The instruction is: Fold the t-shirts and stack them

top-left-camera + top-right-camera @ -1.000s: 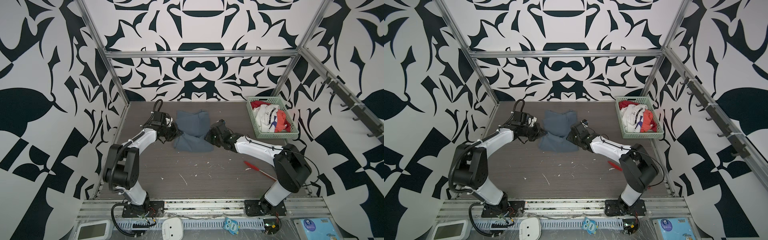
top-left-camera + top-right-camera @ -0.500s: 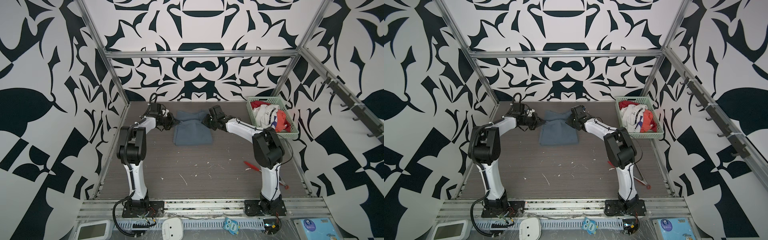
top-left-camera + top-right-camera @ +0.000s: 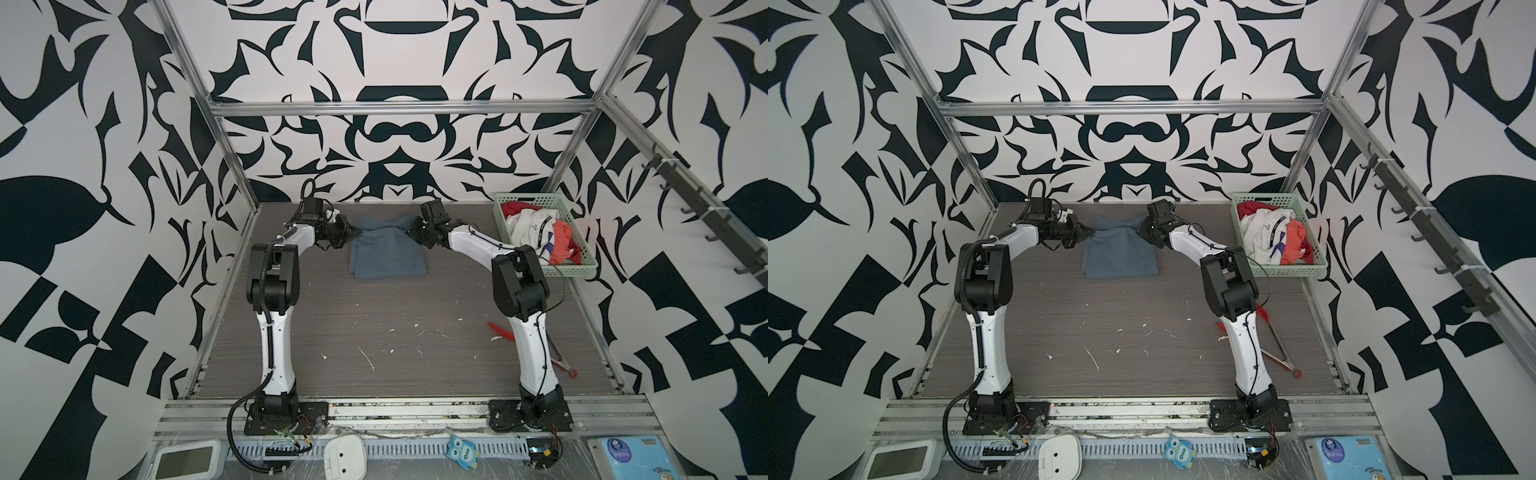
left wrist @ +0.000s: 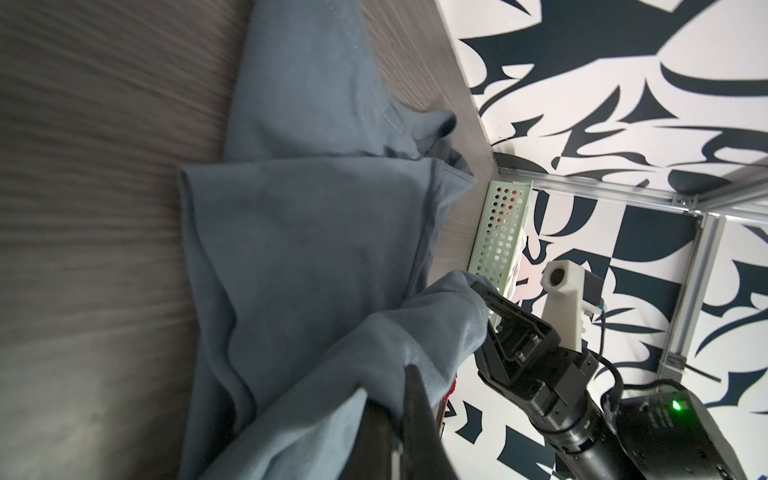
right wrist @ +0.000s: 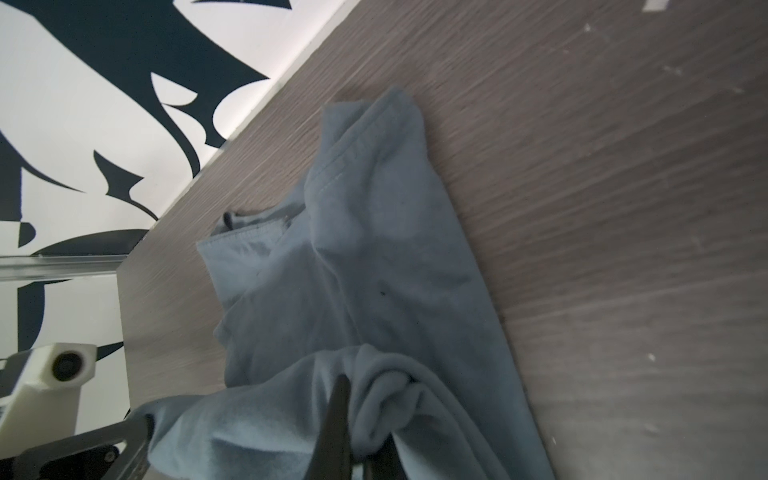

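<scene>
Big blue-grey shirt (image 3: 388,255) lies part-folded on desk (image 3: 395,332), middle of the back edge, near half flat. Left gripper (image 3: 355,230) is clamped on its far left corner, right gripper (image 3: 410,230) on its far right corner. Both corners are raised off the desk, cloth bunched in the jaws in both wrist views. White and red shirts (image 3: 536,230) are heaped in the green basket (image 3: 557,272), back right corner.

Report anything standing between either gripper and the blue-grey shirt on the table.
Nothing visible does. The left gripper and right gripper each have their jaws shut on the blue-grey shirt, at its far corners.
</scene>
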`<move>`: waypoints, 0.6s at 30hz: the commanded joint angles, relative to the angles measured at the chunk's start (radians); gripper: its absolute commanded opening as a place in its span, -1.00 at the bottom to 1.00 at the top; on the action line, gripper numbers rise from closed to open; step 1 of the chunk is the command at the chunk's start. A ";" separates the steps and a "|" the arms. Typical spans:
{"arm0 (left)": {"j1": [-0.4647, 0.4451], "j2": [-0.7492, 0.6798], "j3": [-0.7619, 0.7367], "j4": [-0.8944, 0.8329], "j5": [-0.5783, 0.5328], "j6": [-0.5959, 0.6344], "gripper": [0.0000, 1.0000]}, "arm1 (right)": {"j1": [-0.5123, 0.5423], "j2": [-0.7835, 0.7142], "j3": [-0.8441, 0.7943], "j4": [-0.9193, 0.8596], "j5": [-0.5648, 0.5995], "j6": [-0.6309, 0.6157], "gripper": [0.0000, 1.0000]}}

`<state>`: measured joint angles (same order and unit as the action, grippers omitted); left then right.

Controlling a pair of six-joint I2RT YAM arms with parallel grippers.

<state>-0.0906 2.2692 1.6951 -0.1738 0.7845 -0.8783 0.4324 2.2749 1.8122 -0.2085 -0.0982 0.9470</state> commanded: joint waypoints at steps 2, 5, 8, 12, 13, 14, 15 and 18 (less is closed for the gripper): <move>0.014 0.057 0.083 0.055 0.034 -0.066 -0.95 | -0.018 0.017 0.072 0.075 -0.006 0.020 -1.00; 0.022 0.093 0.137 0.091 0.030 -0.104 -0.71 | -0.027 0.040 0.099 0.160 -0.009 0.020 -0.64; 0.039 0.112 0.155 0.157 0.025 -0.161 -0.26 | -0.032 0.059 0.120 0.254 -0.016 0.009 -0.20; 0.066 0.090 0.139 0.213 0.009 -0.195 -0.01 | -0.040 0.031 0.104 0.370 -0.019 -0.019 0.28; 0.074 0.078 0.134 0.218 0.006 -0.195 0.04 | -0.041 0.014 0.093 0.385 -0.014 -0.025 0.29; 0.080 0.066 0.124 0.222 0.002 -0.193 0.07 | -0.041 -0.002 0.083 0.388 -0.009 -0.035 0.29; 0.086 0.047 0.108 0.224 -0.002 -0.189 0.10 | -0.041 -0.021 0.073 0.376 0.003 -0.053 0.29; 0.091 -0.016 0.055 0.170 -0.022 -0.123 0.14 | -0.041 -0.071 0.059 0.274 0.024 -0.120 0.29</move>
<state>-0.0071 2.3375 1.7851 0.0113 0.7788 -1.0389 0.3931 2.3062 1.8713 0.0662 -0.1040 0.9047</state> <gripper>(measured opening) 0.567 0.645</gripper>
